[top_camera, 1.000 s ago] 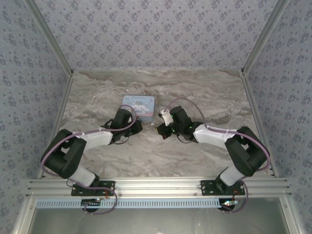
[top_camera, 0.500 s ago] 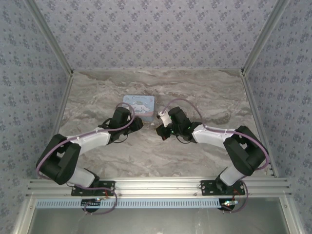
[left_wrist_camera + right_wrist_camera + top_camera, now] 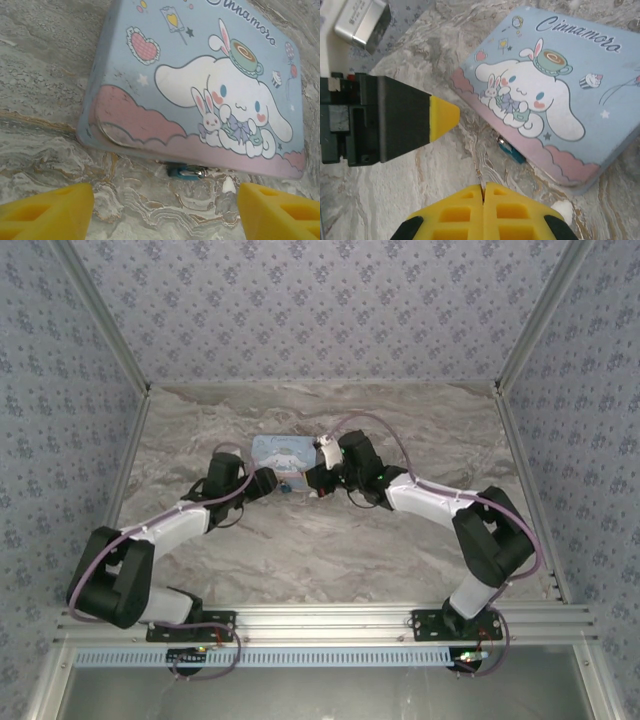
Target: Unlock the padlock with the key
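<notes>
Yellow-tipped left hand (image 3: pixel 165 205) spread wide near padlock (image 3: pixel 186 172), right hand (image 3: pixel 483 192) clamped on slim key (image 3: pixel 479 177)

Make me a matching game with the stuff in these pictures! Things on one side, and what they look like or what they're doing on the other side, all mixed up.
Things:
1. tin box
2. padlock
3. left gripper
4. right gripper

Descriptions:
A. yellow fingers pressed shut, with what looks like the thin key poking out
B. light blue, with a white long-eared cartoon character on the lid
C. yellow fingers spread wide apart
D. small and teal, tucked against the box's edge

Pairs: 1-B, 2-D, 3-C, 4-A
</notes>
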Controlling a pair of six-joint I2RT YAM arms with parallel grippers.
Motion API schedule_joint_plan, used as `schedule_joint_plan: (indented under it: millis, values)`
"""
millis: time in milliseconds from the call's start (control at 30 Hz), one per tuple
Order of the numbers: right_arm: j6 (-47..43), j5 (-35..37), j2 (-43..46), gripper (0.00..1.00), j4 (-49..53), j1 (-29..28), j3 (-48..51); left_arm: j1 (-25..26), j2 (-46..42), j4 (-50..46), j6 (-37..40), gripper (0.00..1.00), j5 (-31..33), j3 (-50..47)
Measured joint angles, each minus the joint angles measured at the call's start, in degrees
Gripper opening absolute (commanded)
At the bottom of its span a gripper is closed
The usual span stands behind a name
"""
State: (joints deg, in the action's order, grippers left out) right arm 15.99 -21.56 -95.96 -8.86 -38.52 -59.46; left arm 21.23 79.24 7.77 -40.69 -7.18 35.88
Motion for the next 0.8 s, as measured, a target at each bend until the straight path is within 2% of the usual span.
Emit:
schedule_joint_plan:
  millis: [433, 800]
  values:
    - [6.8, -2.0, -11.5, 0.0, 3.5, 3.6, -11.6, -3.1, 9.7, 6.1, 1.0, 0.78, -7.1, 3.7]
    - [11.3, -1.6, -16.1, 0.0, 6.1, 3.9, -14.2, -5.1, 18.8, 8.2, 3.8, 0.78, -10.3, 12.3]
